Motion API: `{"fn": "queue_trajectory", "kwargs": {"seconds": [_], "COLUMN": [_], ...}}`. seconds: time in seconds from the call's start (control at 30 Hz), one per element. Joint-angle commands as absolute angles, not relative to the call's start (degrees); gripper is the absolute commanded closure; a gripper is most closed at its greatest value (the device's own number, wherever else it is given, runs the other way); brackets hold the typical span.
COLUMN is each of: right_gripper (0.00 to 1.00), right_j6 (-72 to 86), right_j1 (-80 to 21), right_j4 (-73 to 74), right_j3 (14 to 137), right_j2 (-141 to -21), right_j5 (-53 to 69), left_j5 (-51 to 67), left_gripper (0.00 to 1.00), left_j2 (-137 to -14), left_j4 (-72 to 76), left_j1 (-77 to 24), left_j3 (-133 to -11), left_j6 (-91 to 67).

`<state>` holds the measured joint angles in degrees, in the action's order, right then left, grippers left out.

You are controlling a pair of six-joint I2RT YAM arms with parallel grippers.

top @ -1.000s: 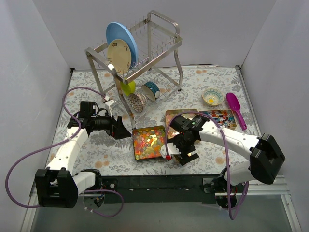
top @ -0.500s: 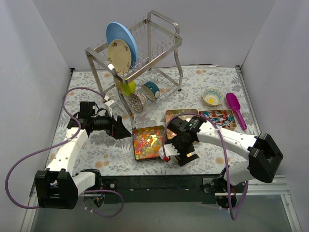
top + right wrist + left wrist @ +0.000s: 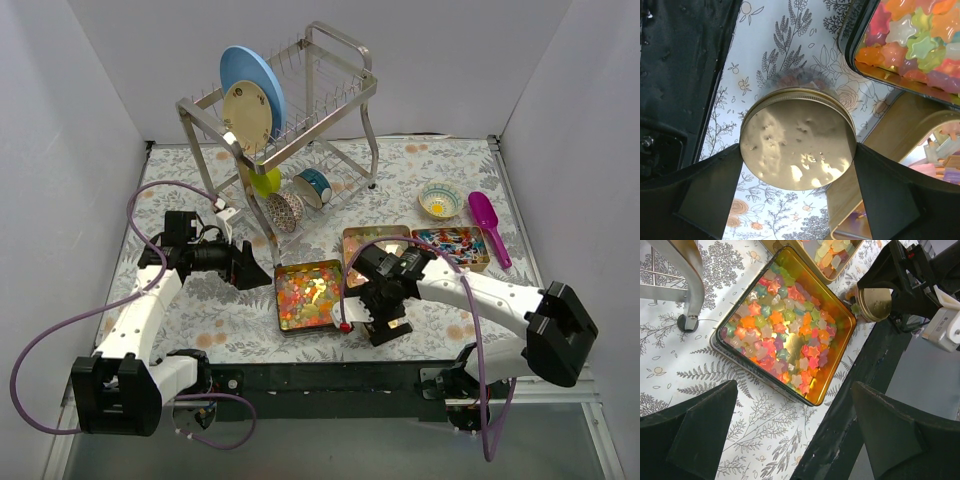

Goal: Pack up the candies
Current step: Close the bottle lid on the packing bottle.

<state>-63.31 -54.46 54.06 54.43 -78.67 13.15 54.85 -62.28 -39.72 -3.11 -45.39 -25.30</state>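
Note:
A gold tin (image 3: 281, 312) of star-shaped gummies (image 3: 305, 292) sits at the front middle; it also shows in the left wrist view (image 3: 837, 365). A second tin (image 3: 352, 235) of pale candies lies behind my right arm, and a third (image 3: 482, 245) holds red-blue-white wrapped pieces. My right gripper (image 3: 366, 312) is open around a small clear jar with a round gold lid (image 3: 797, 137), just right of the star tin's front corner. My left gripper (image 3: 255, 272) is open and empty, hovering left of the star tin; its fingers (image 3: 695, 435) frame the tin's front edge.
A metal dish rack (image 3: 330, 95) with plates, cups and a green ball stands at the back. A small patterned bowl (image 3: 439, 201) and a purple scoop (image 3: 488, 222) lie at the right. The black front rail (image 3: 320, 378) runs just below the jar.
My right gripper has shifted slightly left and toward the front edge, open around the jar. The left arm has not moved.

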Motion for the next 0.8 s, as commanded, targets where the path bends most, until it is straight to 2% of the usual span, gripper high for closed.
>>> {"fn": "queue_trajectory", "kwargs": {"seconds": [0.0,0.77], "right_gripper": [0.02,0.02], "right_j6": [-57.93,-48.87], "right_j1": [-54.84,-50.72], "right_j4": [51.6,50.97], "right_j3": [50.37,43.42], "right_j2": [-74.02,-67.5], "right_j5": [11.78,7.29], "left_j5": [55.46,61.69], "left_gripper": [0.02,0.02], "left_j2": [-59.51,-57.22], "left_j4": [-40.34,-40.35], "left_j1": [-3.25,-3.34], "left_j3": [-45.7,-47.81], "left_j6": [-23.29,-23.02]}}
